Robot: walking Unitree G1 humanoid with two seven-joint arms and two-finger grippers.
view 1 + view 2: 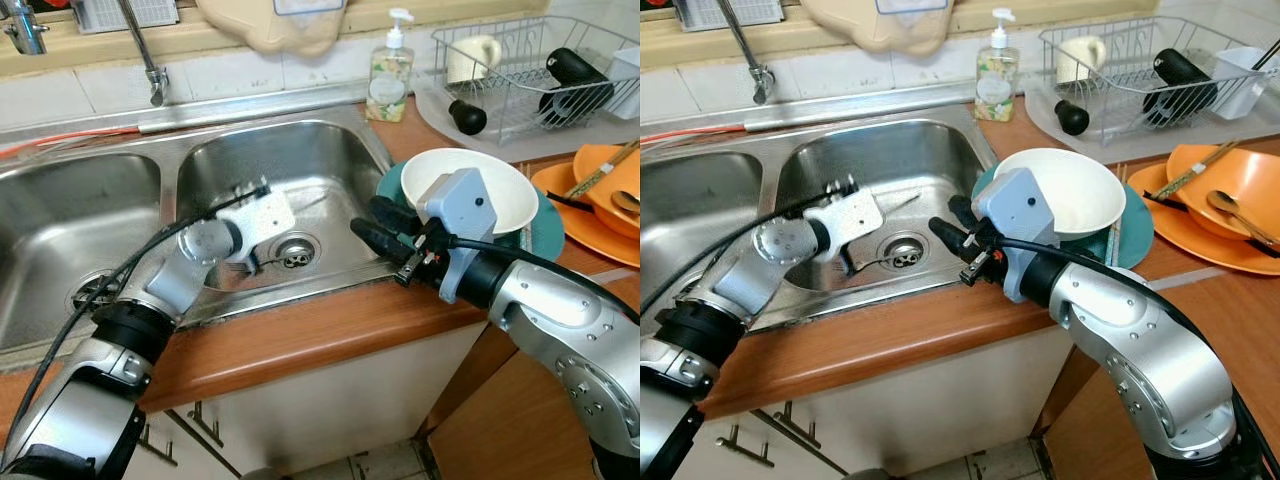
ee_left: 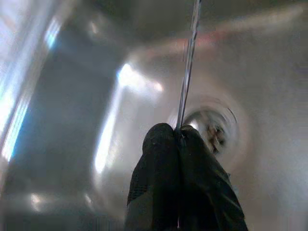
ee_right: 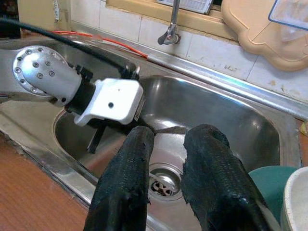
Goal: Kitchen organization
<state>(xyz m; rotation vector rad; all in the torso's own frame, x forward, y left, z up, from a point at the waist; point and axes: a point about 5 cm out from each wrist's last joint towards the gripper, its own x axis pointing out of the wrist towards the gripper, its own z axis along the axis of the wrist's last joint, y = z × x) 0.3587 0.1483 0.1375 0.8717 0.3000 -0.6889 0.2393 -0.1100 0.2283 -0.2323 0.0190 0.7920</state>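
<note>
My left gripper (image 1: 248,265) reaches down into the right basin of the steel sink (image 1: 330,160), close to the drain (image 1: 296,250). In the left wrist view its fingers (image 2: 166,178) are pressed together on a thin metal utensil (image 2: 188,62) that sticks out past them beside the drain. My right gripper (image 1: 365,220) hovers over the sink's right rim, fingers (image 3: 125,173) apart with nothing between them. Just behind it, a white bowl (image 1: 490,185) rests on a teal plate (image 1: 545,225) on the counter.
A soap bottle (image 1: 389,75) and a dish rack (image 1: 530,70) holding a mug and black items stand at the back right. Orange plates (image 1: 600,200) with chopsticks and a spoon lie at the far right. The faucet (image 1: 150,70) rises behind the sink. The wooden counter edge (image 1: 330,330) runs in front.
</note>
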